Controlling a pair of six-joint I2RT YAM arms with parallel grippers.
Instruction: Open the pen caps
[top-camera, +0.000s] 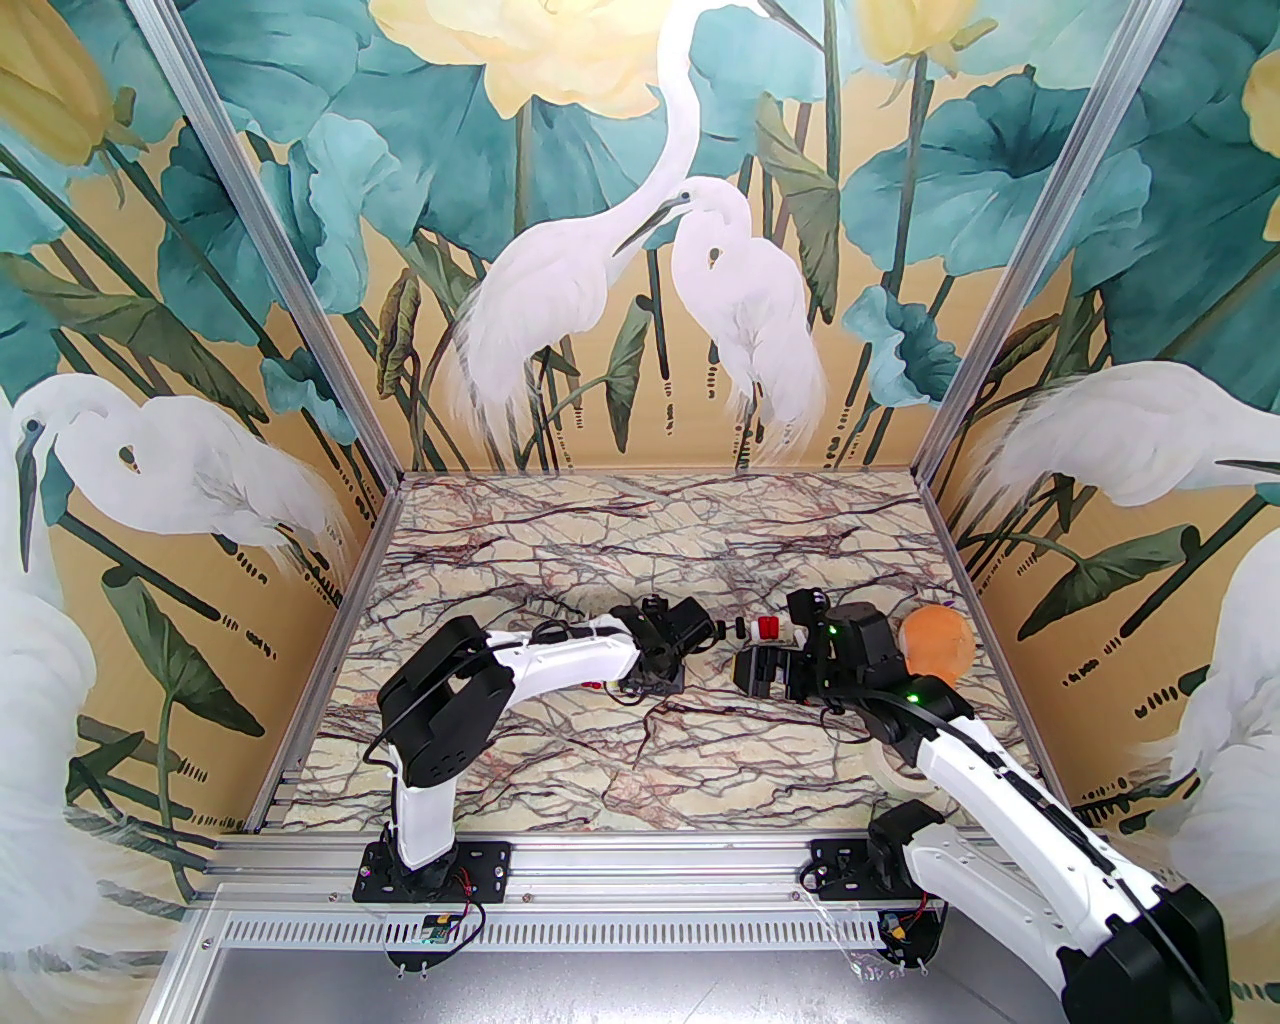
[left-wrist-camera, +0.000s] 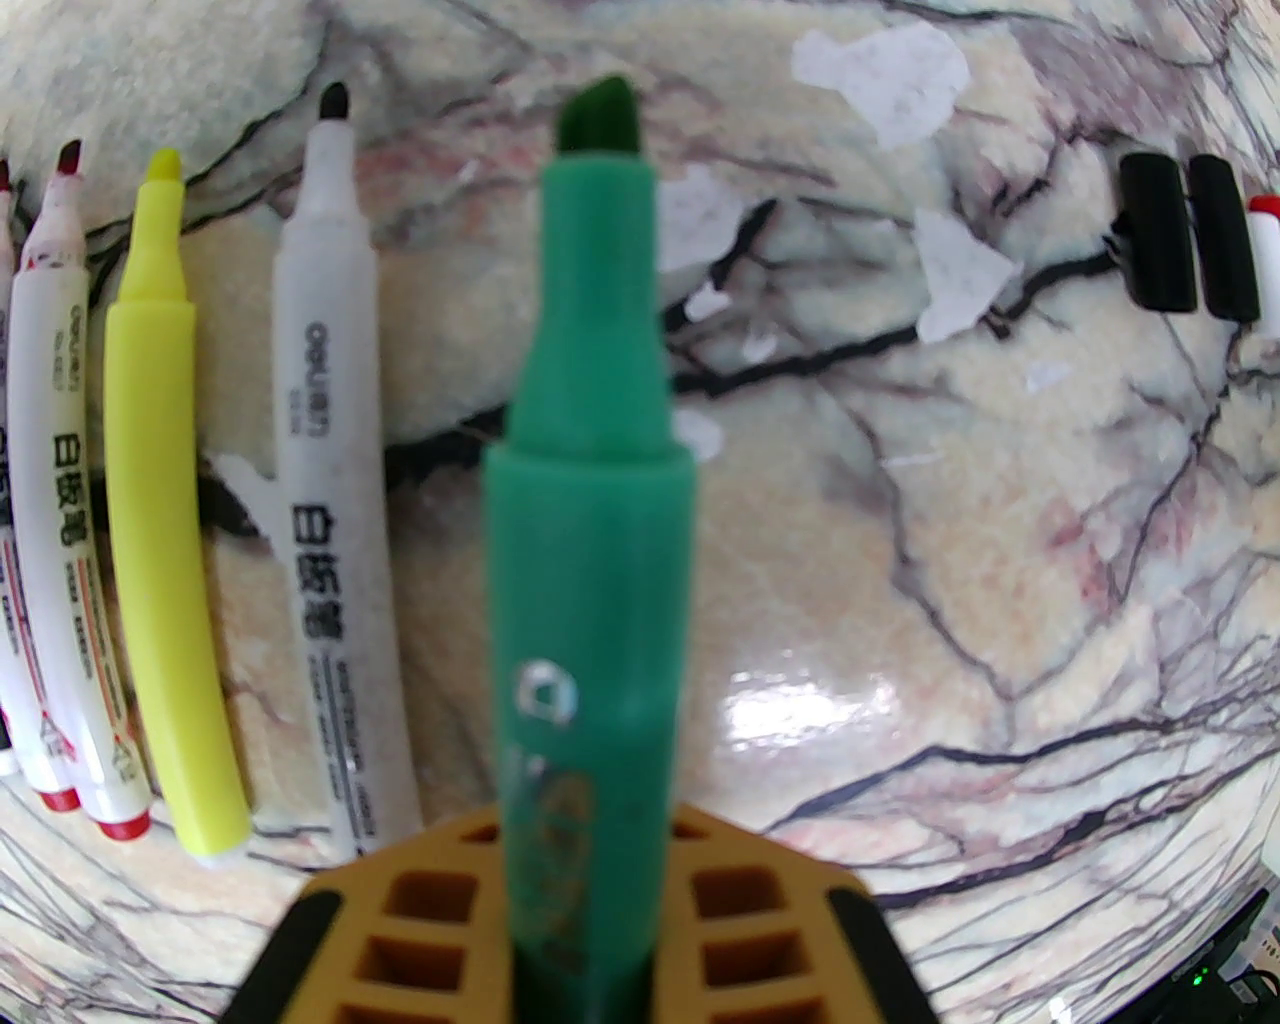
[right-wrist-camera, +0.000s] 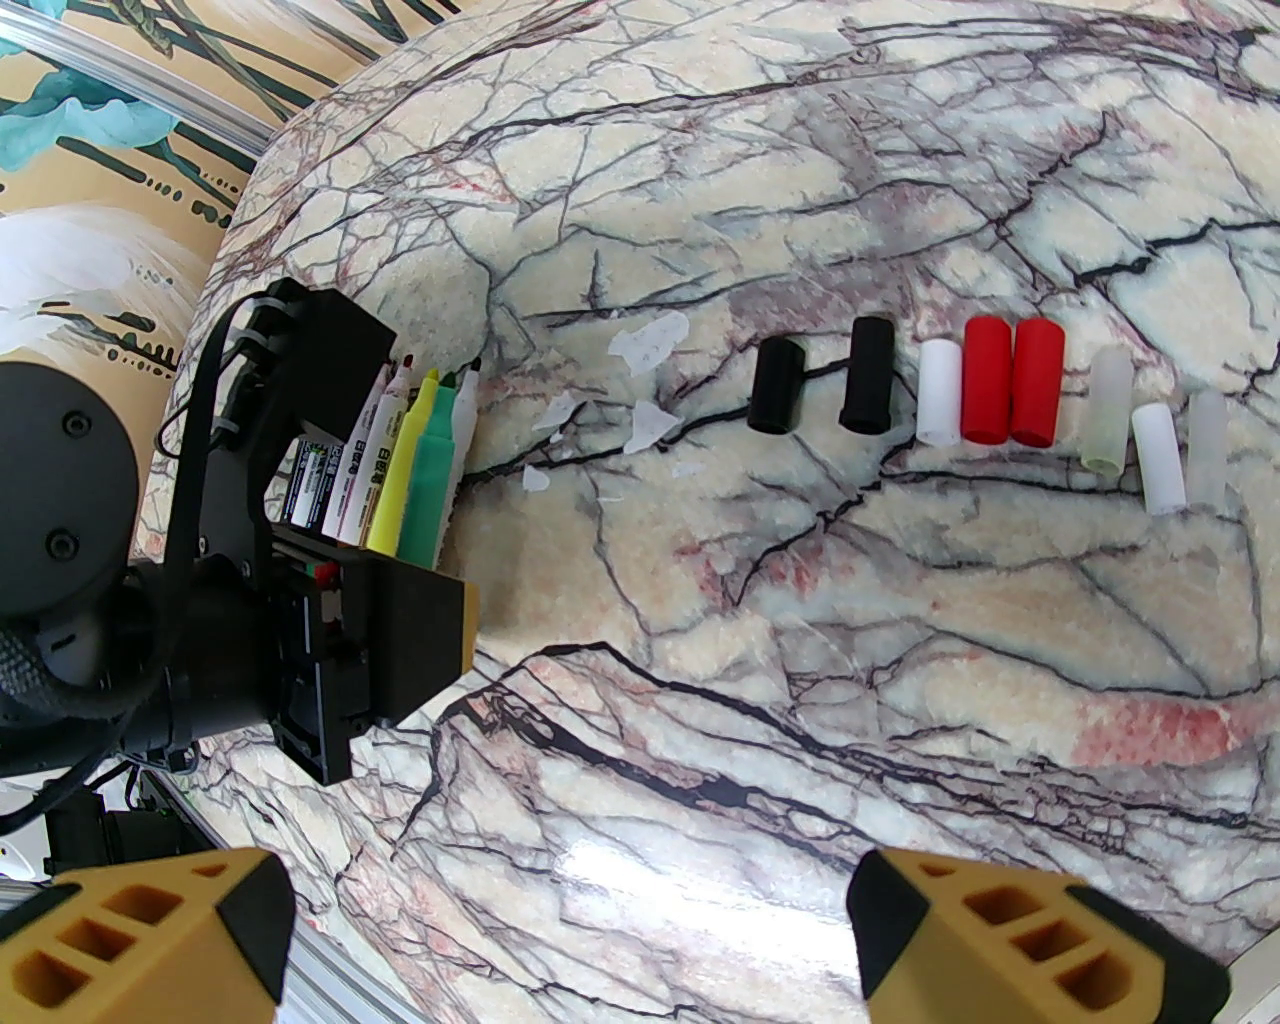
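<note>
Left wrist view: left gripper (left-wrist-camera: 585, 880) clamps uncapped green marker (left-wrist-camera: 590, 520); right wrist view: right gripper (right-wrist-camera: 590, 940) spread wide near pen caps (right-wrist-camera: 986, 382).

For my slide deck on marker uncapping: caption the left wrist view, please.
Left gripper holds an uncapped green highlighter over the marble table, beside uncapped markers, with two black caps lying far right.

Eight pen caps (right-wrist-camera: 939, 392) lie on their sides in a row on the marble tabletop (right-wrist-camera: 800, 620). From the left: two black caps (right-wrist-camera: 776, 385), one white, two touching red caps (right-wrist-camera: 986, 380), then whitish and translucent caps (right-wrist-camera: 1108, 410).
</note>
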